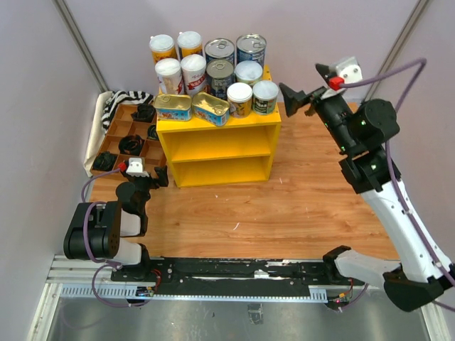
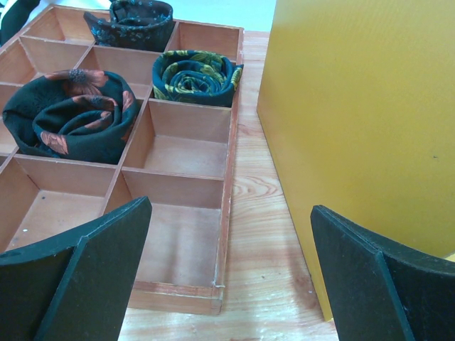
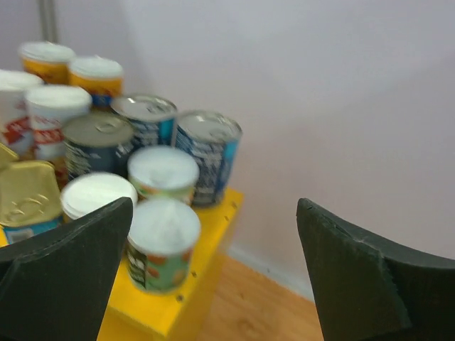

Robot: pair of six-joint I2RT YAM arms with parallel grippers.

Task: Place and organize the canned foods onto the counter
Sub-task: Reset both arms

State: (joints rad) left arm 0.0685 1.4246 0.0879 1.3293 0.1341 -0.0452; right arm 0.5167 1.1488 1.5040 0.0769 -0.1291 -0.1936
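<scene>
Bench (image 1: 306, 206), 9 o'clock side: striped cloth (image 1: 122, 99) bunched at the 11 o'clock corner of a divided wooden tray (image 2: 178, 153). Dark fabric rolls (image 2: 71, 117) sit in several of its compartments.

Left claw (image 2: 229, 213) is low at the tray's 5 o'clock corner, between the tray and the yellow shelf (image 1: 220, 126). Its jaws are spread wide with nothing between them. The wrist view looks over the tray's near compartments, with the shelf's side wall at 3 o'clock.

The yellow shelf stands at 12 o'clock on the bench, just beside the tray. All twelve tins are on its flat top:
- Four tall cans (image 1: 168, 74), white lids, in a two-by-two block at the top's 10 o'clock.
- Three silver-top cans (image 1: 220, 51): two at the back around 12–1 o'clock, and one in front of the left one.
- Three short cans (image 1: 239, 96), white lids: one mid-right and two at the front around 4 o'clock.
- Two flat tins (image 1: 173, 106), gold tops, side by side at the front edge around 7 o'clock, with the right one angled.

Right claw (image 3: 213, 209) is up in the air at 3 o'clock of the cans, off the shelf's right end — jaws wide, holding nothing, touching nothing. It faces the short cans. The right arm (image 1: 398, 206) rises from its base at the bench's 5 o'clock.
</scene>
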